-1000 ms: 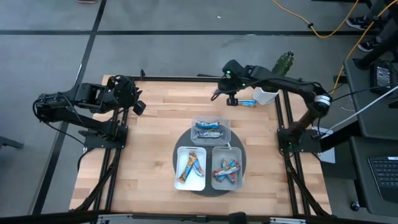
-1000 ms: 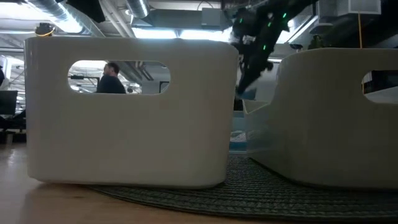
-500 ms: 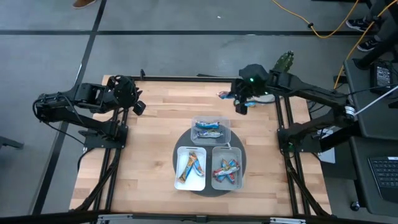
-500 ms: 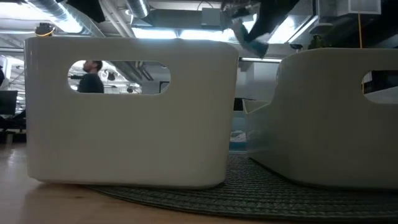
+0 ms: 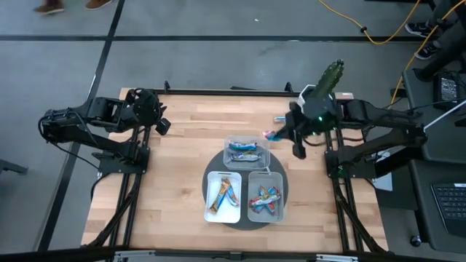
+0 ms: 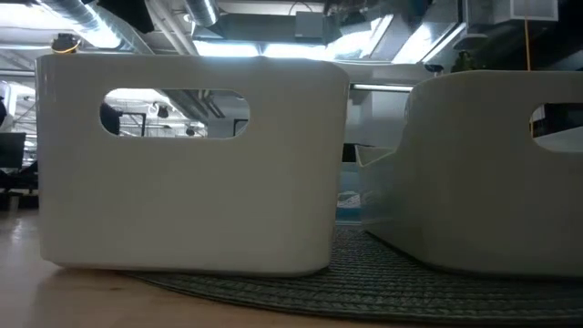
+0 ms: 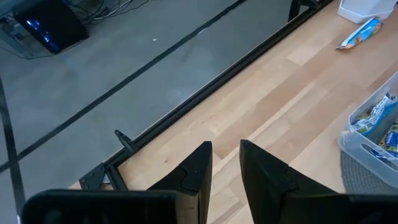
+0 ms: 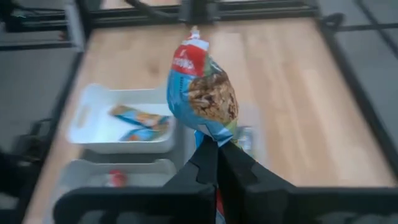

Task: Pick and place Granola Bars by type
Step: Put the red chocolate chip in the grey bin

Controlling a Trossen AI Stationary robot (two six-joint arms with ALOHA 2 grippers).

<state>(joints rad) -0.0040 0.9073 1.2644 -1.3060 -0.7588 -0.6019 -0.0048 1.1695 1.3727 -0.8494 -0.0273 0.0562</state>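
My right gripper (image 5: 282, 135) (image 8: 216, 146) is shut on a blue granola bar (image 5: 272, 135) (image 8: 202, 93) with a red end and a granola picture. It hangs above the table, just off the clear tray's (image 5: 246, 151) far right corner. That tray holds blue bars. A white tray (image 5: 223, 195) holds blue-orange bars and a grey tray (image 5: 266, 195) holds mixed ones. All three stand on a round dark mat (image 5: 211, 169). My left gripper (image 5: 162, 124) (image 7: 226, 155) waits near the table's far left corner, its fingers a little apart. My right gripper pinches the bar's one end (image 8: 211, 134) between its two fingers. It comes slanting down from the table's right. The bar juts out past the fingertips toward the left, lifted clear of the table and the trays.
In the left wrist view a blue bar (image 7: 359, 34) shows beside a white container (image 7: 367, 7); whether it is the held one, I cannot tell. In the low view the two tray walls (image 6: 191, 164) (image 6: 492, 173) fill the front. Bare wood lies left of the mat.
My right gripper has lifted the bar off the table near the far edge. It has carried it up and toward the near side and the right, ending beside the clear tray. In the low view it has risen out of the picture.
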